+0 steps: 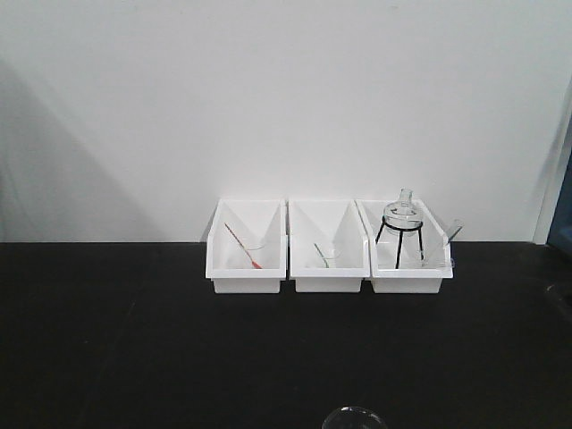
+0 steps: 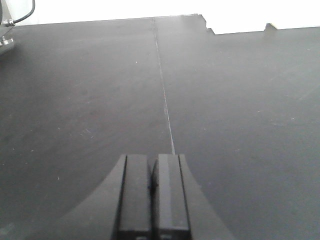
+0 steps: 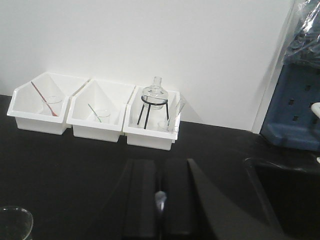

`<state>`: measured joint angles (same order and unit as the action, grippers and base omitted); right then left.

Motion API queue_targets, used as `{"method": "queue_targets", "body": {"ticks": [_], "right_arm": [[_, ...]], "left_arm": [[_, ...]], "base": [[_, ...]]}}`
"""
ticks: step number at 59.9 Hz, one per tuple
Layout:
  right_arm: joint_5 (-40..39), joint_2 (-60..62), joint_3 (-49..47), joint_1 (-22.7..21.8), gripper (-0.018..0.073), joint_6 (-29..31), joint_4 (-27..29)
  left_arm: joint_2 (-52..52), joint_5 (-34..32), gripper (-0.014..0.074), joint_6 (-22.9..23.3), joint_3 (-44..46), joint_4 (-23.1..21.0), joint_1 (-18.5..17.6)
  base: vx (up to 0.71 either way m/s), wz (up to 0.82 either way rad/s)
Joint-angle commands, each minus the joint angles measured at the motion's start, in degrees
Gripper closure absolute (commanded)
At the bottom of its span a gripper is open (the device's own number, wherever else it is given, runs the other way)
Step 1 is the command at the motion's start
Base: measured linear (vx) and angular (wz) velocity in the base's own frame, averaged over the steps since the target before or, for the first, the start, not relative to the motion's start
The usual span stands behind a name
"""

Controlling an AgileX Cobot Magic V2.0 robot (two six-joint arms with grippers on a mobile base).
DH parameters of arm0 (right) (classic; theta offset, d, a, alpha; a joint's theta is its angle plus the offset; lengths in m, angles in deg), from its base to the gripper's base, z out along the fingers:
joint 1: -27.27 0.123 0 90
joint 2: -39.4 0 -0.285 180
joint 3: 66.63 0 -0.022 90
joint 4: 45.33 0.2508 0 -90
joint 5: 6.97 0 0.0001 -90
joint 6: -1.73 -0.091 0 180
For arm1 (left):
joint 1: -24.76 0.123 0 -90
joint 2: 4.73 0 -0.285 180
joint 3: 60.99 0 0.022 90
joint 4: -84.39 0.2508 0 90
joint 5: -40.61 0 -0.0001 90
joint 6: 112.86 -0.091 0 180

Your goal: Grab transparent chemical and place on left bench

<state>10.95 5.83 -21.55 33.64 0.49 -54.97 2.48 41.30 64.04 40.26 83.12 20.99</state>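
A wide matte black left bench (image 1: 107, 340) is stretching along a white wall (image 1: 268, 89). The transparent chemical (image 1: 353, 417), a clear glass beaker, is standing at the bench's near edge, slightly right of centre, with only its rim showing in the front view. The right gripper (image 3: 160, 200) is hovering to its right, apart from it, with its fingers clenched together and grasping a small clear item. Far back against the wall, three white bins (image 1: 327, 284) are sitting in a row. The right one is holding a round flask (image 1: 400, 214) on a black tripod (image 1: 393, 241). The left gripper (image 2: 152, 195) is hanging clenched over a black surface crossed by a thin seam (image 2: 162, 85).
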Motion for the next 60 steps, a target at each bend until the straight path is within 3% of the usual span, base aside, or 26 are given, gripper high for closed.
{"method": "queue_targets", "body": {"ticks": [1, 25, 34, 42, 49, 60], "right_arm": [[-4.5, -0.3, -1.7, 0.0, 0.0564, 0.1, -0.7], [-5.9, -1.1, -1.7, 0.0, 0.0564, -0.7, -0.2], [-13.8, -6.4, -1.7, 0.0, 0.0564, -5.7, 9.0], [-24.6, -14.9, -1.8, 0.6, 0.0564, -5.9, 16.2], [-30.2, -23.2, -3.3, 5.6, 0.0564, -6.0, 16.5], [-34.8, -36.6, -8.8, 16.7, 0.0564, -5.9, 7.7]], "left_arm": [[-1.1, -4.5, 0.0600, 0.4, -0.9, 0.0, -0.1], [-1.1, -4.5, 0.0600, 0.4, -0.9, 0.0, -0.1], [-1.1, -4.5, 0.0600, 0.4, -0.9, 0.0, -0.1], [-1.1, -4.5, 0.0600, 0.4, -0.9, 0.0, -0.1], [-1.1, -4.5, 0.0600, 0.4, -0.9, 0.0, -0.1], [-1.1, -4.5, 0.0600, 0.4, -0.9, 0.0, -0.1]], "base": [[0.00, 0.00], [0.00, 0.00], [0.00, 0.00], [0.00, 0.00], [0.00, 0.00], [0.00, 0.00]]}}
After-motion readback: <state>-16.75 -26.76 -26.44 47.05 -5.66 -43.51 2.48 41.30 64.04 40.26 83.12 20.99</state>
